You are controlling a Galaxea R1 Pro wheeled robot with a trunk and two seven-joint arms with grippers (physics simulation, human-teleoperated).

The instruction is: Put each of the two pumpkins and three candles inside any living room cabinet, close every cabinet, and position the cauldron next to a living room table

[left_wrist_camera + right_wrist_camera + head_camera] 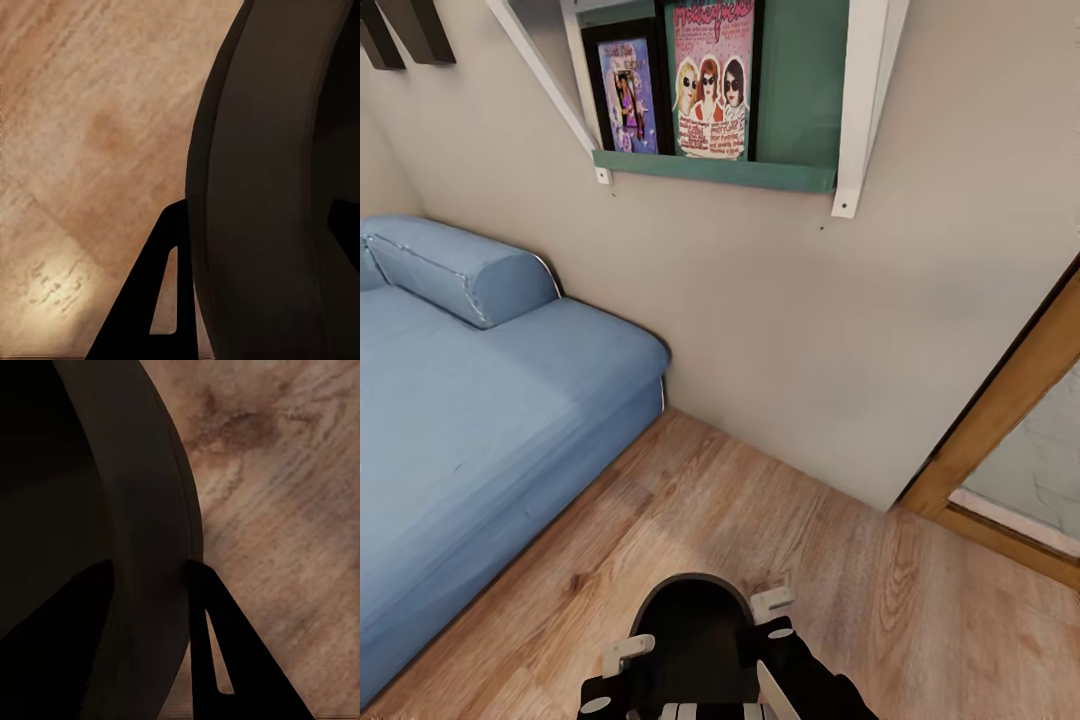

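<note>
Black cauldron rim clamped, both tools

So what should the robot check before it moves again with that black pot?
1. Left hand on the cauldron: ok, one finger lies against the outside of its wall.
2. Right hand on the cauldron: ok, its fingers sit on both sides of the rim.
3. Cauldron level: cannot tell, part of it is cut off at the picture's edge.
4. Table nearby to set it beside: not ok, ahead are a blue sofa, a wall and a wooden floor.
5. Room to go forward: not ok, the wall is straight ahead, so turning seems needed.
</note>
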